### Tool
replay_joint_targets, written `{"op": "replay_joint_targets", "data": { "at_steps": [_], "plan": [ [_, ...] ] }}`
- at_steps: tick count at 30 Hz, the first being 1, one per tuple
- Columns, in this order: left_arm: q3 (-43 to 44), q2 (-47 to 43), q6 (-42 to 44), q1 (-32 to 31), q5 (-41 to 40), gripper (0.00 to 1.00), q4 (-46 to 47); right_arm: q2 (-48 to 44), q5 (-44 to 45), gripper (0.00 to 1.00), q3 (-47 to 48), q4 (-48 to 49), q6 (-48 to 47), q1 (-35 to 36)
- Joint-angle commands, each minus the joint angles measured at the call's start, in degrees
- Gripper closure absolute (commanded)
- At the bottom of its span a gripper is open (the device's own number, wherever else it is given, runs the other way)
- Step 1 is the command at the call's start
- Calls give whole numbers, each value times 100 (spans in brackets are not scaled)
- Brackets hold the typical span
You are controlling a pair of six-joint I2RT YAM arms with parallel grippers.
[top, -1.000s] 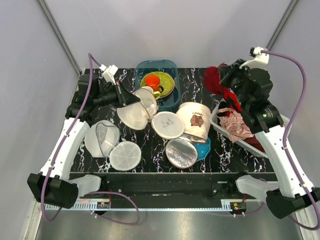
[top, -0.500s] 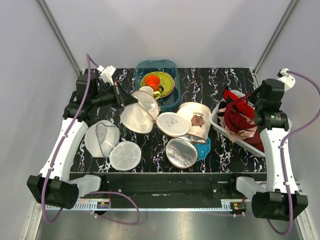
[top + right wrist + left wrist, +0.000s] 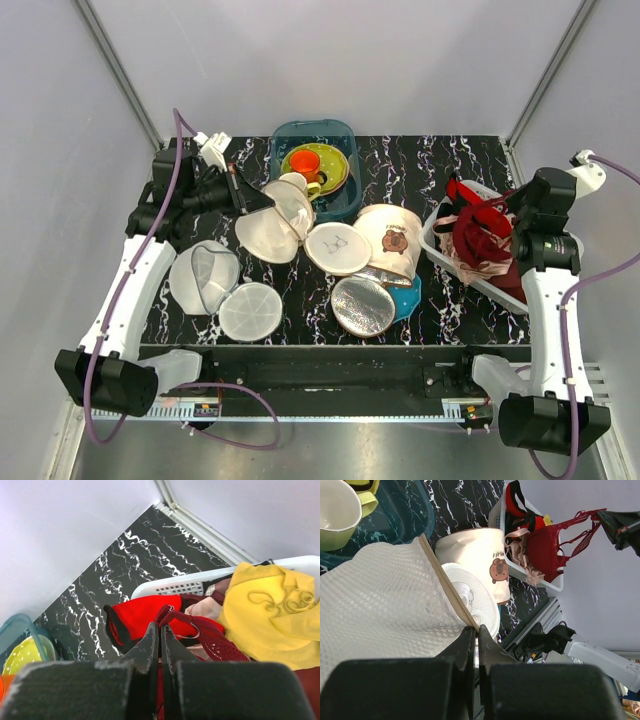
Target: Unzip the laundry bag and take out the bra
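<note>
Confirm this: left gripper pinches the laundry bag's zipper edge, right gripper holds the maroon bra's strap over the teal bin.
One error: the right gripper holds the bra by its strap over the white basket, not the teal bin; the right wrist view shows it. The rest stands.

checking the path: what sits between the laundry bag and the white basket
The cream cylinder bag with a cartoon emblem stands between the laundry bag and the basket, seen in the top view.

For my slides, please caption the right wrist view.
Right tool shut on the maroon bra strap, over a white basket holding a red garment and a yellow garment.
</note>
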Motion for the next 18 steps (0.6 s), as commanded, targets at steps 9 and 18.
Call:
{"op": "replay_joint_targets", "data": {
  "at_steps": [9, 18],
  "plan": [
    [527, 78, 252, 82, 85, 100, -24, -282, 271, 100, -161, 525, 389, -361],
    [193, -27, 41, 82, 146, 100, 205, 69, -90, 100, 217, 657, 442, -361]
  ]
}}
